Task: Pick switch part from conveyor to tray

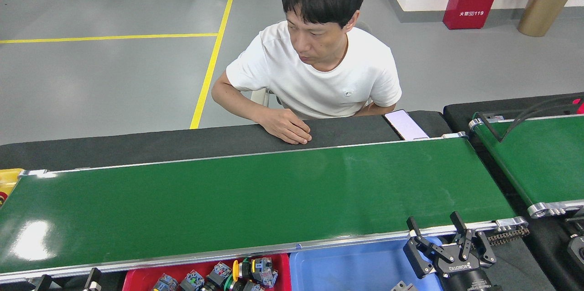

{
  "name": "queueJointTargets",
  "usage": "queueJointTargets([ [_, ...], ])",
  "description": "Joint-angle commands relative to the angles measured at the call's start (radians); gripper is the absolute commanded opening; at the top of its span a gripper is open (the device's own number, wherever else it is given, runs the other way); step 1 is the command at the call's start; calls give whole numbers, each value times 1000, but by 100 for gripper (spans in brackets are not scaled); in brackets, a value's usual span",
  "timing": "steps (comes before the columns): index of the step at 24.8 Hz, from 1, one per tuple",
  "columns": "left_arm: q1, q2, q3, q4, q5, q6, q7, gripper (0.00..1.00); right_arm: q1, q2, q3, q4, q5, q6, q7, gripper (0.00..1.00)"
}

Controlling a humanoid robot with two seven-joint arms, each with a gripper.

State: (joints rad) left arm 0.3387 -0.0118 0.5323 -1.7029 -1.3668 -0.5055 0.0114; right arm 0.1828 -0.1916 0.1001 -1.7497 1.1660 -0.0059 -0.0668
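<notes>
Right gripper (436,228) fingers apart, empty, at conveyor (255,195) near rail. Left gripper (66,279) barely visible, state unclear. Switch parts (237,275) in tray (137,279).

Conveyor (255,195) glossy green – tray (137,278) red – bin (351,270) blue.

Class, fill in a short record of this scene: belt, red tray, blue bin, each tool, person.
conveyor: bare, no part on it
tray: near side of the belt, holds several switch parts
blue bin: right of the red tray
right tool: open, empty, at the belt's near edge
left tool: only its tips in view
person: seated across the belt, hand on black surface
</notes>
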Motion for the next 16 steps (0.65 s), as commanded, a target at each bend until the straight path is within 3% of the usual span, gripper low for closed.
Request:
queueJointTargets([
  [1, 13, -10, -20, -44, 2, 19, 10, 100, -11, -6, -10, -13, -2, -2, 4, 100],
  [4, 13, 3, -86, -50, -5, 114, 9, 100, 14, -3, -42, -19, -2, -3, 4, 100],
  [10, -83, 92, -403, -66, -44, 351, 1, 100, 152, 15, -154, -19, -3, -16, -4, 100],
  [16, -90, 107, -419, -70, -52, 381, -1, 100, 165, 32, -172, -19, -3, -75, -1, 100],
])
